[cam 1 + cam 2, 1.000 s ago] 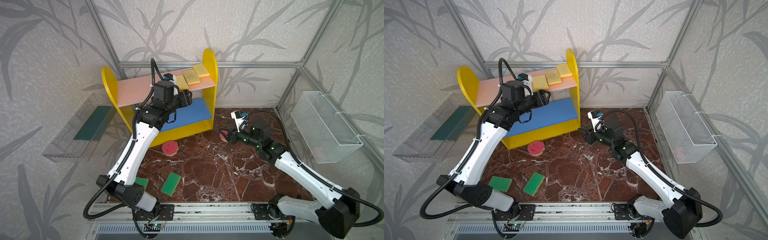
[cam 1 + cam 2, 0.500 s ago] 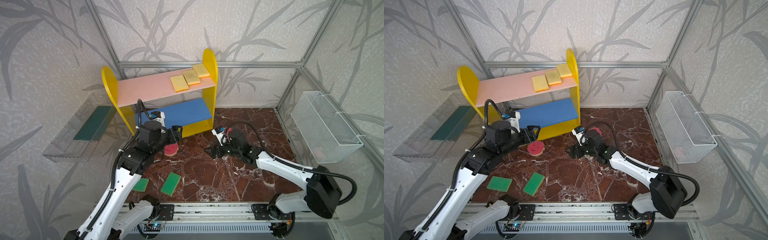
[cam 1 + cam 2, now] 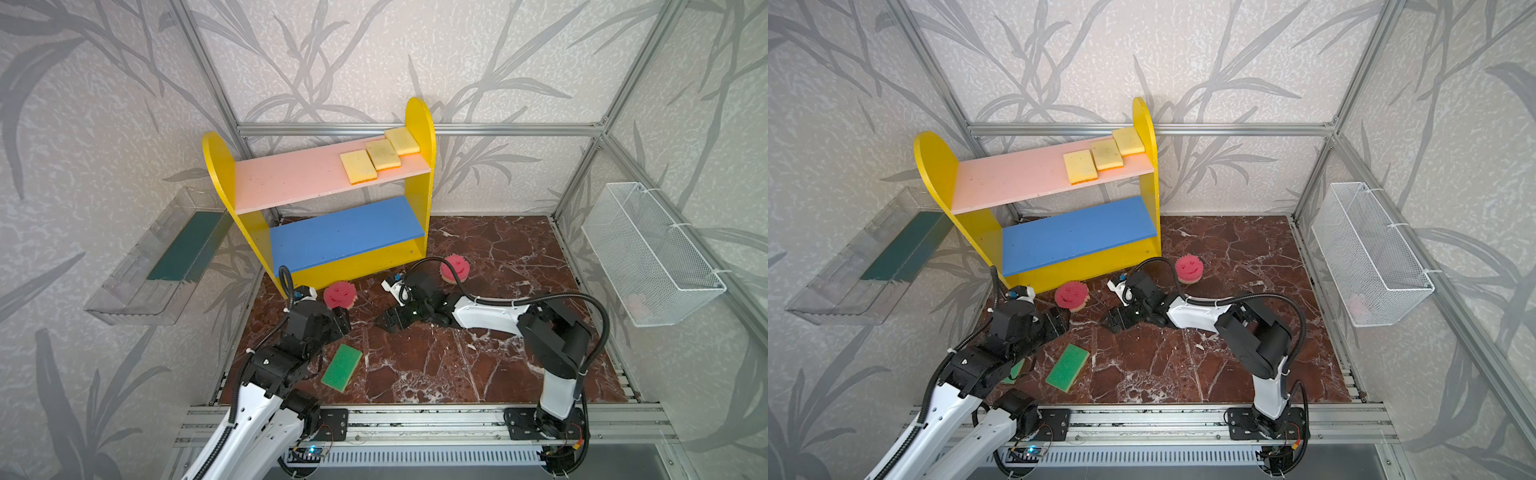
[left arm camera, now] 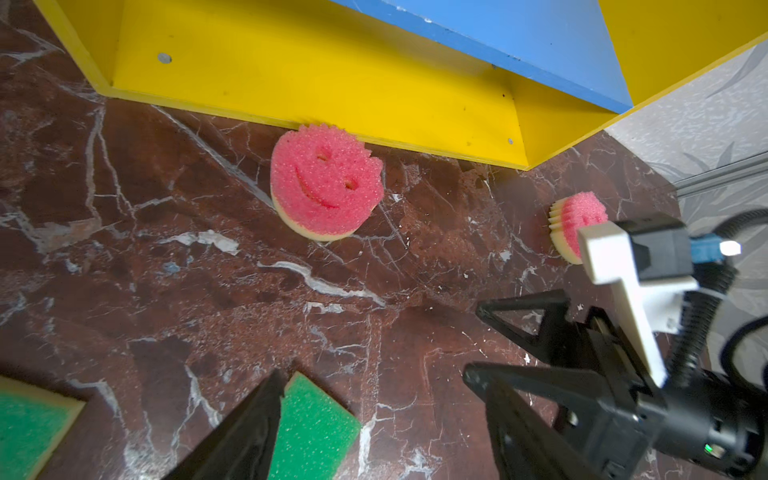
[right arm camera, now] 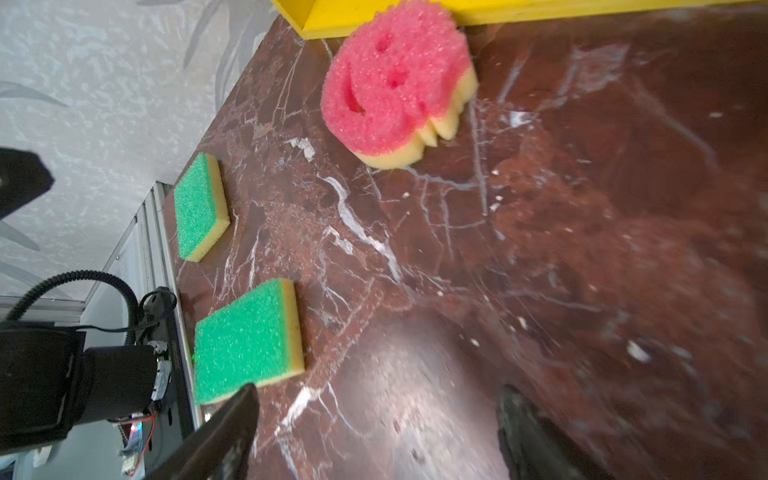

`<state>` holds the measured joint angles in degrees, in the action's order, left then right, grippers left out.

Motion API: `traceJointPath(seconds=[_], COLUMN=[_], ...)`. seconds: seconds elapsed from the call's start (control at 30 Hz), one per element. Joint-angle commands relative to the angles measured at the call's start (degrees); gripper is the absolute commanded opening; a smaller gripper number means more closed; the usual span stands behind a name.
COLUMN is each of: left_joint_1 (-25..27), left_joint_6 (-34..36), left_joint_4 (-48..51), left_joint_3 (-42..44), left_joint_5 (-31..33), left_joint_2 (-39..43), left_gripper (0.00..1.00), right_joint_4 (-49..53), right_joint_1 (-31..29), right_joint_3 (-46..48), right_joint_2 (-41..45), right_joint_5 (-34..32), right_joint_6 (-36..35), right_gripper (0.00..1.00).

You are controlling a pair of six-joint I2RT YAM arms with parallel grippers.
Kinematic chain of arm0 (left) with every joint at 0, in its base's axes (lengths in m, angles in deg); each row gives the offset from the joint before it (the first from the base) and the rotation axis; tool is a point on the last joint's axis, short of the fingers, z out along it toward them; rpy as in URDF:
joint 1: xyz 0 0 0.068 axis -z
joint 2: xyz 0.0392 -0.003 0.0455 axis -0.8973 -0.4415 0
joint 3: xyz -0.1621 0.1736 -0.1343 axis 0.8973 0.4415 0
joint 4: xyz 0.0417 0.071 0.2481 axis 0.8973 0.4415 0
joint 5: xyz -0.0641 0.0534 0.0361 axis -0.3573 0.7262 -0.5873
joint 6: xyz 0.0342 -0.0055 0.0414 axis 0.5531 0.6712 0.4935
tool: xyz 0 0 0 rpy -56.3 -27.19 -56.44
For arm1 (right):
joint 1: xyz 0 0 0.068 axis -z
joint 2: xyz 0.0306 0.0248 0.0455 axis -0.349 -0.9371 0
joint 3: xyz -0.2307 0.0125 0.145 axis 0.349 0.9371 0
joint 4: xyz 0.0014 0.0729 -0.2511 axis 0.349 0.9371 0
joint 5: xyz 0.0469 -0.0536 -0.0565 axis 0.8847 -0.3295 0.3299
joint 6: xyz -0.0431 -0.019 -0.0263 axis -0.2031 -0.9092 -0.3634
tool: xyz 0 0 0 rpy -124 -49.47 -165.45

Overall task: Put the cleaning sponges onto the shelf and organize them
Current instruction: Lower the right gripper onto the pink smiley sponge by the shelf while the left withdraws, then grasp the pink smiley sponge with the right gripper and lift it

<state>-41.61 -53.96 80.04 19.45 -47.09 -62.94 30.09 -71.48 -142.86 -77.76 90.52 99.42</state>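
We see pink smiley sponge [image 4: 326, 183] on table [image 3: 457, 365], just beside shelf [image 3: 419, 120] base front. Our left fingers [image 4: 249, 424] wide open, empty, just nearer; we'd close across foam sides, clear of base edge. Our right fingers [image 5: 232, 428] spread, empty, close on right: may collide. Two green sponges [image 5: 247, 336] near left; second pink sponge [image 3: 455, 267] further right.

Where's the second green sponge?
The second green sponge lies front left, mostly under the left arm in a top view, beside the visible green sponge.
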Motion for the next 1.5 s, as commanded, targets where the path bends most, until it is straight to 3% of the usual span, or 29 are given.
traceJointPath(seconds=[0.0, 0.17, 0.33, 0.43, 0.87, 1.17, 1.37, 1.47], left_joint_1=[0.1, 0.1, 0.1, 0.1, 0.2, 0.1, 0.2, 0.2], left_joint_6=[-1.6, -2.9, -4.0, -4.6, -5.5, -5.7, -5.9, -5.9], left_joint_4=[2.4, 2.8, 3.0, 3.0, 1.6, 0.8, 1.2, 1.5], left_joint_3=[1.4, 2.4, 3.5, 4.2, 6.6, 7.3, 7.1, 7.0], left_joint_5=[3.2, 1.9, 3.0, 4.2, 3.6, 3.2, 3.4, 3.6], left_joint_2=[3.3, 5.4, 7.1, 9.8, 13.1, 13.2, 13.7, 13.6], left_gripper=[0.84, 0.86, 0.86, 0.86, 0.85, 0.85, 0.84, 0.84], right_joint_4=[-1.4, -2.4, -5.2, -6.2, -13.7, -9.1, -8.1, -9.9], right_joint_1=[-1.2, -1.6, -1.7, -1.7, -1.5, -1.5, -1.5, -1.5], right_joint_3=[-5.7, -13.3, -18.6, -20.5, -24.6, -29.5, -30.8, -28.7], right_joint_2=[-3.9, -10.4, -16.7, -19.3, -25.1, -28.0, -28.9, -28.2], right_joint_5=[-2.7, -7.7, -10.0, -11.4, -13.0, -14.7, -14.8, -14.7], right_joint_6=[2.6, 6.3, 12.0, 15.8, 21.5, 20.6, 20.3, 21.4], right_gripper=[0.88, 0.84, 0.66, 0.61, 0.62, 0.56, 0.26, 0.18])
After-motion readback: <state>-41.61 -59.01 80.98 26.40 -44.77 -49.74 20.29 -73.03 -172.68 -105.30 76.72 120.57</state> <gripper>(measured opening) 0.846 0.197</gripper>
